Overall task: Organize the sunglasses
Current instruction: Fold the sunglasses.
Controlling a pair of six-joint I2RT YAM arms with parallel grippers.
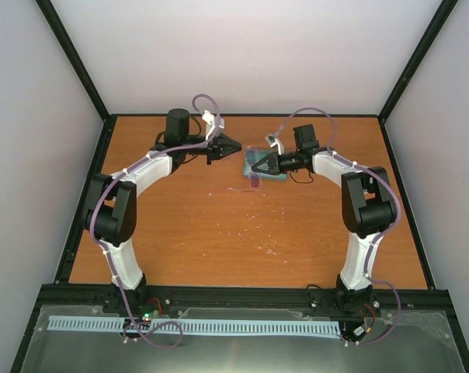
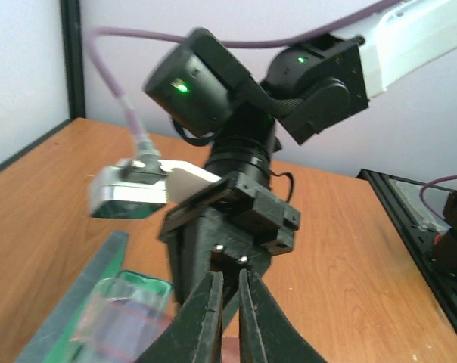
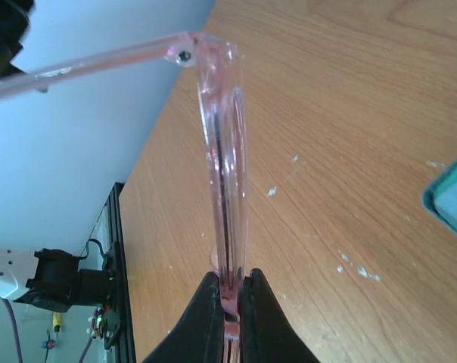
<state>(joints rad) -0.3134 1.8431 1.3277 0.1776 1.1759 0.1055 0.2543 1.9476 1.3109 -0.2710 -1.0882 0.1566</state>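
My right gripper (image 3: 228, 293) is shut on the sunglasses (image 3: 227, 174), gripping the thin translucent pink frame edge-on above the table. One slender arm stretches from the hinge toward the upper left, out of frame. In the top view the right gripper (image 1: 255, 166) holds the sunglasses (image 1: 254, 180) at the near edge of the grey-blue case (image 1: 273, 165). My left gripper (image 1: 233, 145) is just left of it. In the left wrist view the left gripper (image 2: 228, 291) is closed to a thin slit with a pink sliver in it. The blurred lens (image 2: 111, 321) shows at lower left.
The open case (image 2: 69, 302) with a green lining lies on the orange wooden table (image 1: 219, 233) at back centre. A teal corner (image 3: 454, 204) shows at the right wrist view's right edge. Black frame rails and white walls bound the table.
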